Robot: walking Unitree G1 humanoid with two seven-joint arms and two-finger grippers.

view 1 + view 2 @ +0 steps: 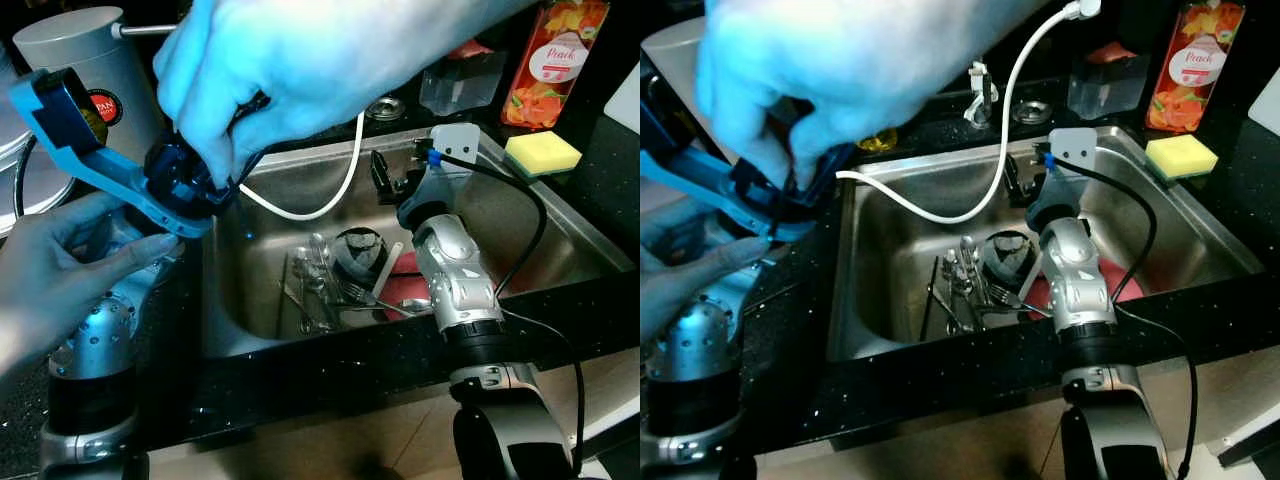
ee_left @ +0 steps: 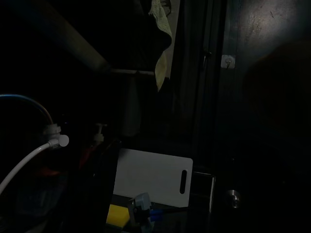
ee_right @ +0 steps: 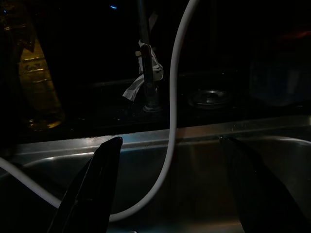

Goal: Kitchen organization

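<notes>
Person's hands: two hands work at the robot's left wrist. One hand (image 1: pixel 70 270) steadies the arm from the side; the other hand (image 1: pixel 270 70) reaches down from above and pinches a blue clamp-like fitting (image 1: pixel 100 160) at the end of that arm.
Left gripper: covered by the hands and the blue fitting, so I cannot tell how its jaws stand. It sits above the dark bench (image 1: pixel 190 400), to the left of the sink.
White hose: a thin white hose (image 1: pixel 340 185) droops in a loop from the fitting side, across the back of the sink, straight ahead of the right jaws.
Sink: a steel sink (image 1: pixel 560 235) lies below and ahead of the right jaws.
Cutlery: forks and spoons (image 1: pixel 318 280) lie on the sink floor below the right jaws and to their left, long axes running roughly away from the robot.
Cup and red plate: a dark round cup (image 1: pixel 358 250) and a red plate (image 1: pixel 400 285) sit just beside the cutlery, nearly under the right arm.
Right gripper: the right gripper (image 3: pixel 167 189) hangs over the sink, jaws spread wide apart and holding nothing.
Key relation: the dishes lie beneath the right jaws, so the right arm is clearly nearer; it is holding still while the person works on the left gripper.
Sponge and bottle: a yellow sponge (image 1: pixel 542 152) and a peach-labelled bottle (image 1: pixel 555 60) stand right of the jaws.
</notes>
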